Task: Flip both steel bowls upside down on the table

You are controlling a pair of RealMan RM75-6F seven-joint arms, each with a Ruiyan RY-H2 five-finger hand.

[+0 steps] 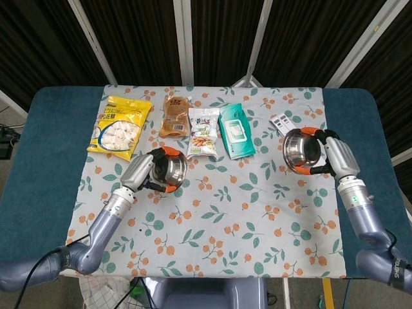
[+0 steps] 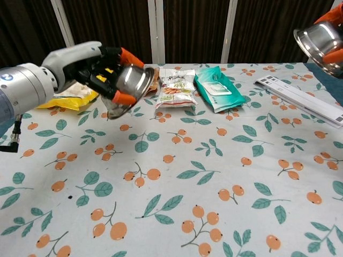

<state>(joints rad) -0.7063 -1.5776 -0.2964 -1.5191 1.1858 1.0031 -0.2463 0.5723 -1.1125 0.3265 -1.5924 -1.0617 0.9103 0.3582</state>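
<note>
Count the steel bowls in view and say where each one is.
2. One bowl is lifted off the table in the left hand, left of centre. The other bowl is held up in the right hand, near the right edge. None seems hidden.

Snack packs (image 1: 203, 132) behind lifted bowls (image 1: 170, 168)

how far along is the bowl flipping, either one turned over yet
Done: neither bowl lies upside down on the table yet. In hand: the left hand holds the left bowl lifted and tipped; the right hand holds the right bowl raised. Left: turning both over and setting them down.
</note>
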